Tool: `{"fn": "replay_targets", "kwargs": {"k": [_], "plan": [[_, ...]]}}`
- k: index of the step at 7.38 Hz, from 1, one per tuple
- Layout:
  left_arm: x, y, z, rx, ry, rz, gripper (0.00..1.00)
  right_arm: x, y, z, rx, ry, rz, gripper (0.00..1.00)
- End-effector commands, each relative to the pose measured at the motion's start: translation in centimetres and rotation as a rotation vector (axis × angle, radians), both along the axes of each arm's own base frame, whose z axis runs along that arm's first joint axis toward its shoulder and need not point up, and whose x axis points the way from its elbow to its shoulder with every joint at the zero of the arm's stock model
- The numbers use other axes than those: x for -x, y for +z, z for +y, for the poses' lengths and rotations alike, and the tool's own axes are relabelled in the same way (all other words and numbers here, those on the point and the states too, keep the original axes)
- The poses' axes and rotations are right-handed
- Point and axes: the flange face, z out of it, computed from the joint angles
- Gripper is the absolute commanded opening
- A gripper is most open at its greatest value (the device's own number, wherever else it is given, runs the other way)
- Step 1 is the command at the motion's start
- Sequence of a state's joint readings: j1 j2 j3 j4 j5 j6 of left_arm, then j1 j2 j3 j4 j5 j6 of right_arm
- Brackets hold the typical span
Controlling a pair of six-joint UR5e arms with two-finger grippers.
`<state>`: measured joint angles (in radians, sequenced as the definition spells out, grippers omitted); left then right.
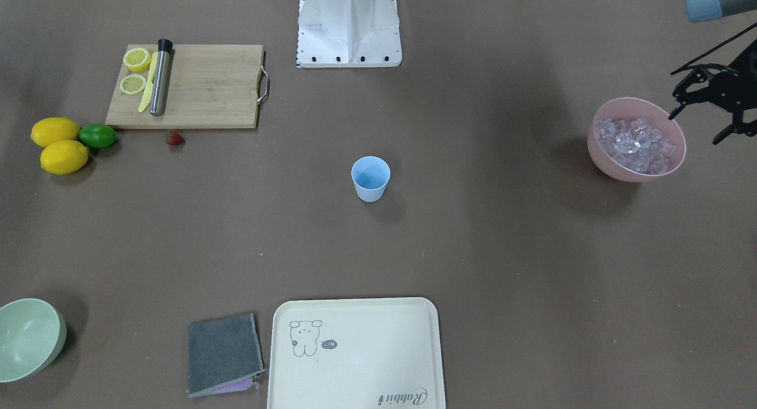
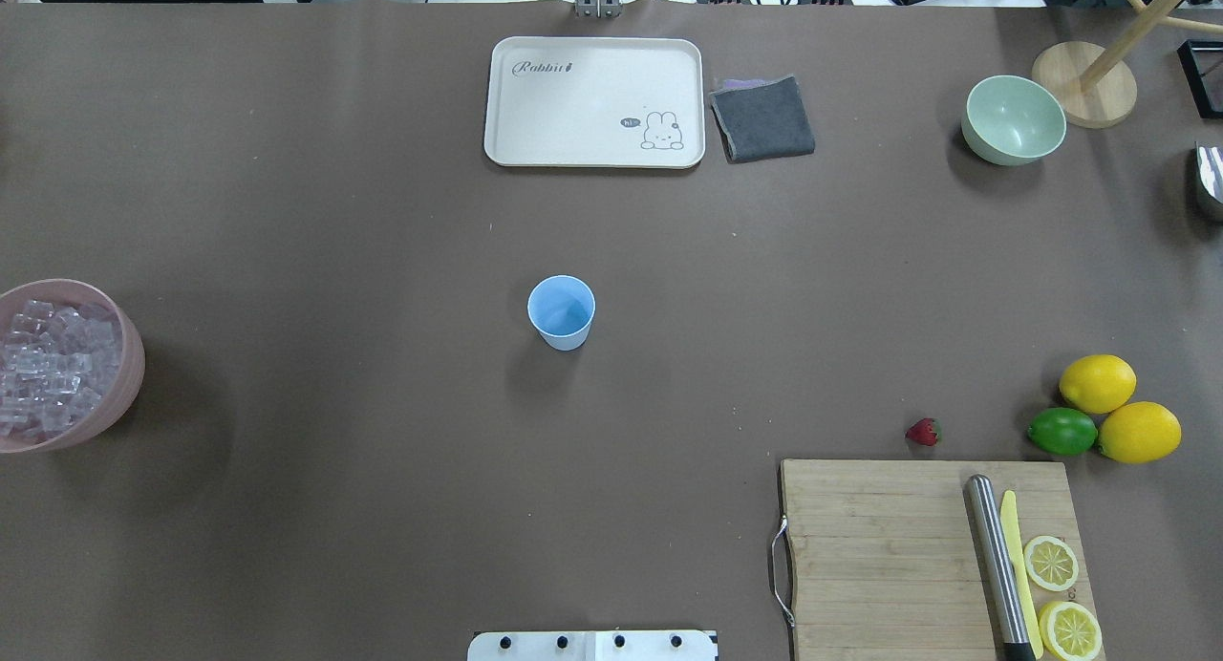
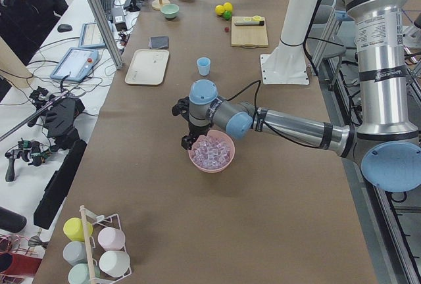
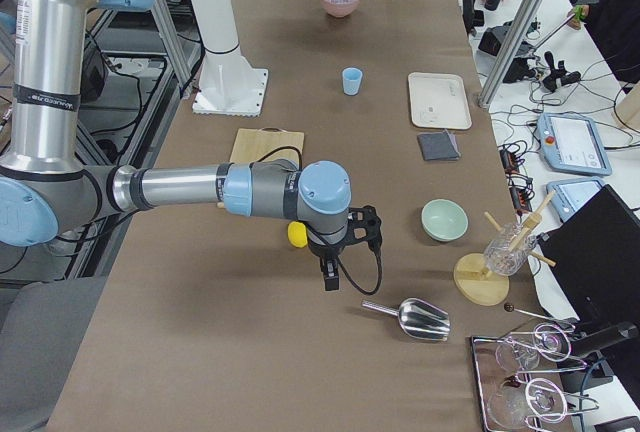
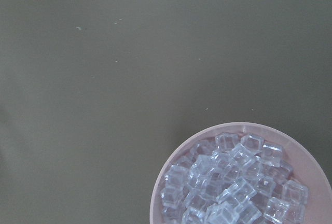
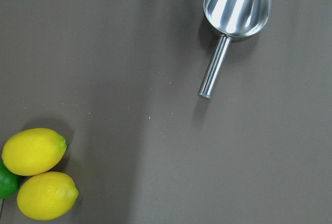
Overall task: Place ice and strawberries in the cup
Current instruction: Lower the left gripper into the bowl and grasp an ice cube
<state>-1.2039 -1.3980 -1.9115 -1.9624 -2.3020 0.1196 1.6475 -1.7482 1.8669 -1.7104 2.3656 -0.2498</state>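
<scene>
Overhead exterior, left to right: the ice (image 2: 48,355) fills the pink bowl (image 2: 134,374) at the table's left edge, the cup (image 2: 561,312) stands upright alone mid-table, and the strawberry (image 2: 923,432) lies on the table just beside the cutting board (image 2: 879,546), near the lime (image 2: 1062,431) and lemons (image 2: 1097,383). The exterior front-facing view adds the left gripper (image 1: 693,129), its fingers spread and holding nothing by the bowl's rim. Only the exterior right view shows the right gripper (image 4: 330,277), near a metal scoop (image 4: 420,320), and there its fingers stand wide open.
</scene>
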Motion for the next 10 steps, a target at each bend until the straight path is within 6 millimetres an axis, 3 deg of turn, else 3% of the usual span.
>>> {"fn": "replay_targets", "kwargs": {"k": [1, 4, 6, 10], "plan": [[-4.0, 1.2, 1.8, -0.068, 0.076, -0.037, 0.89, 0.1, -0.1, 0.0, 0.000, -0.001, -0.011, 1.00], [-4.9, 2.7, 2.3, -0.145, 0.135, -0.063, 0.84, 0.2, 0.2, 0.6, 0.007, -0.002, -0.017, 1.00], [-5.8, 3.3, 2.4, -0.137, 0.156, -0.065, 0.75, 0.3, 0.6, 1.0, 0.016, -0.002, -0.023, 1.00], [-6.5, 4.2, 2.5, -0.129, 0.177, -0.072, 0.72, 0.3, 0.6, 1.1, 0.017, -0.002, -0.027, 1.00]]}}
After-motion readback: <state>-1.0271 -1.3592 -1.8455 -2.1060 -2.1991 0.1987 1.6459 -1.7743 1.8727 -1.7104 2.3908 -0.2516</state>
